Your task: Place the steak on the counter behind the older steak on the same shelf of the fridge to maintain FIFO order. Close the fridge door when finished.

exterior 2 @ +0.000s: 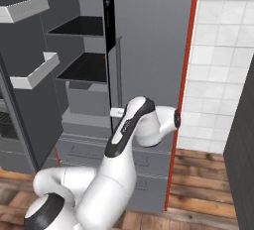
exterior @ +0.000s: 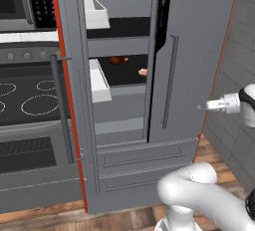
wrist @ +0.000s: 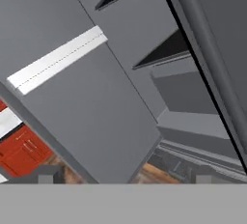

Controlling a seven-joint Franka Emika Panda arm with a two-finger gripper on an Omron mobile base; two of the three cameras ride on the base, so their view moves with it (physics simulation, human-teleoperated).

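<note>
The steak [exterior: 118, 60], dark brown, lies on the lower shelf [exterior: 124, 75] of the fridge [exterior: 199, 36]. It sits further back than the pale pink older steak [exterior: 143, 72], which rests near the shelf's front right. The left fridge door [exterior: 74, 105] stands open with white bins on its inner face. In the hand view my gripper [wrist: 124, 177] is open with nothing between its fingertips [wrist: 46, 175]. It faces the open door [wrist: 96, 117] and the shelves [wrist: 164, 51] from low in front of the fridge. The counter is partly in view at the lower left.
A grey stove [exterior: 30, 95] with an oven below stands left of the fridge. The right door with its bar handle [exterior: 171, 80] is closed. Two drawers [exterior: 144, 160] sit under the doors. A white tiled wall [exterior 2: 223, 65] runs along the right.
</note>
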